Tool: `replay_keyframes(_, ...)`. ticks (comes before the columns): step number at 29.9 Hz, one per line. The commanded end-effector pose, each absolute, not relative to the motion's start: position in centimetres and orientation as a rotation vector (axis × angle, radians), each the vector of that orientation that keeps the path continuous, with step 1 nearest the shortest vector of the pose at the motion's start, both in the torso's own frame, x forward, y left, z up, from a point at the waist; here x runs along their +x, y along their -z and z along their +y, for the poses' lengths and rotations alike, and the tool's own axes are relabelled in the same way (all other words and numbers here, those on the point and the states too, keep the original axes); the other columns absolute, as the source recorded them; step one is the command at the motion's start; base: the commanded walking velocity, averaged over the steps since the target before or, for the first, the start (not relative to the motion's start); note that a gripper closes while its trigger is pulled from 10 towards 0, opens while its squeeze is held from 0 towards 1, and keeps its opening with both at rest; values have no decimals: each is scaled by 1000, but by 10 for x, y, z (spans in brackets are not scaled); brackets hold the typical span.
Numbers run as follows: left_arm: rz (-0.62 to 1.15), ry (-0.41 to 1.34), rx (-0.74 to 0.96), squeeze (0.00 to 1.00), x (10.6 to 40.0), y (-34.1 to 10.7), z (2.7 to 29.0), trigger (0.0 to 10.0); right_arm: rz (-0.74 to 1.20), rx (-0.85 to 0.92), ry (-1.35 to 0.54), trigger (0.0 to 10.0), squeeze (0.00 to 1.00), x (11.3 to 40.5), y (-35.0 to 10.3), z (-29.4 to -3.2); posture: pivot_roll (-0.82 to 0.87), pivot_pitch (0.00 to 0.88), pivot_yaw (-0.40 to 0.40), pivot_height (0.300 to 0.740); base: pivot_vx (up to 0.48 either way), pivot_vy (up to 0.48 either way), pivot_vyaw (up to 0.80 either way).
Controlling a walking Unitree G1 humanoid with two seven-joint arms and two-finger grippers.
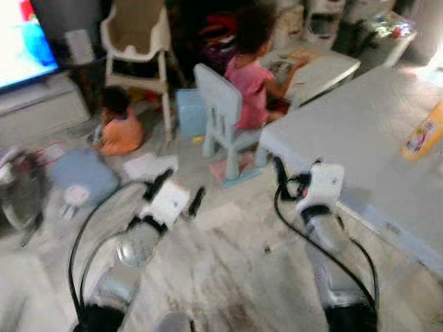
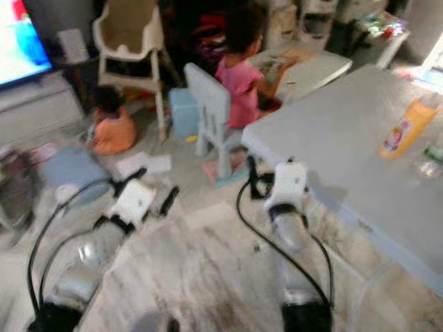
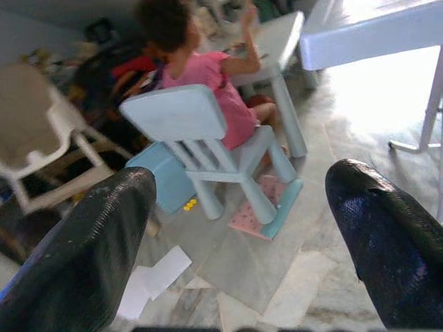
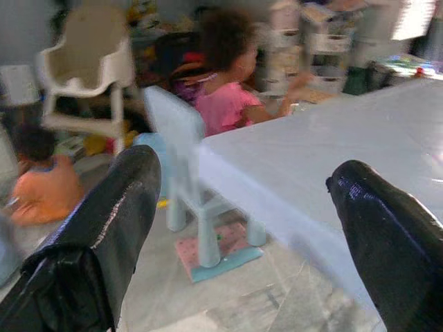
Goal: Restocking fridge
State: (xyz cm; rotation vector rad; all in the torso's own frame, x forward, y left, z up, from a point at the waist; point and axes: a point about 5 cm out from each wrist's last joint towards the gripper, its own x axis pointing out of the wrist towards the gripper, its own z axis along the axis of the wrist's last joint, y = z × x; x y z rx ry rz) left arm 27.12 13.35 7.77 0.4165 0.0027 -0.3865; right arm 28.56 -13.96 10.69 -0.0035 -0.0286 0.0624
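Both arms are reaching forward over the marble floor (image 1: pixel 228 270). The left end effector (image 1: pixel 178 192) is hanging above the floor with its two black fingers (image 3: pixel 97 256) spread wide and nothing between them. The right end effector (image 1: pixel 282 181) is sitting just beside the near corner of the big grey bench (image 1: pixel 360 131), its fingers (image 4: pixel 104 235) also wide apart and empty.

An orange bottle (image 1: pixel 423 133) is standing near the right edge of the bench; its label is showing pink and white, but the writing is too blurred to read. In the right eye view something clear and small (image 2: pixel 430 160) is sitting just beside it, too blurred to tell what.

Ahead of the arms, a child in a pink top (image 1: pixel 250 76) is sitting on a pale blue chair (image 1: pixel 223 114) at a small white table (image 1: pixel 320 69) with papers on it. A light blue box (image 1: pixel 188 111) is standing behind the chair, and a pink and blue mat (image 3: pixel 266 207) is lying under the chair's legs. A smaller child in orange (image 1: pixel 119 124) is sitting on the floor beside a white high chair (image 1: pixel 137 38). Loose white papers (image 1: pixel 149 166) and a round blue cushion (image 1: pixel 82 176) are lying on the floor near the left arm. A lit screen (image 1: pixel 24 41) is standing on a low white unit at the far left.
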Motion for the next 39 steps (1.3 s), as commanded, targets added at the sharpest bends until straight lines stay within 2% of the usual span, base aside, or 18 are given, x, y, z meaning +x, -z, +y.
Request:
replay_keyframes(1, -18, 398, 412, 0, 273, -81, 126, 10000, -19, -15, -25, 10000, 0, 283, -104, -151, 49, 0, -17, 740, 0, 454, -800)
replay_keyframes(6, -22, 397, 410, 0, 273, -82, 126, 10000, -23, -17, -25, 10000, 0, 283, -105, -150, 48, 0, -18, 740, 0, 415, -800)
replay_keyframes(11, -36, 383, 420, 0, 273, -83, 127, 10000, -25, -20, -25, 10000, 0, 283, -105, -149, 46, 0, -19, 740, 0, 0, -800)
replay_keyframes(19, -93, 220, 366, 0, 280, -94, 141, 10000, -27, -20, -25, 10000, 0, 282, -106, -149, 42, 0, -20, 740, 0, 0, -800)
replay_keyframes(24, -64, 116, 339, 0, 282, -92, 154, 10000, -34, -19, -28, 10000, 0, 282, -107, -147, 38, 0, -16, 740, 0, 0, -800)
replay_keyframes(26, -28, 71, 274, 0, 281, -89, 159, 10000, -40, -16, -28, 10000, 0, 281, -107, -147, 35, 0, -14, 740, 0, 0, -563)
replay_keyframes(31, 4, 32, 187, 0, 280, -86, 161, 10000, -40, -14, -20, 10000, 0, 277, -106, -151, 37, 0, -15, 740, 0, 0, 0)
replay_keyframes(39, -10, 134, 151, 0, 278, -89, 149, 10000, -34, -3, -31, 10000, 0, 279, -106, -146, 41, 0, -14, 740, 0, 0, 0)
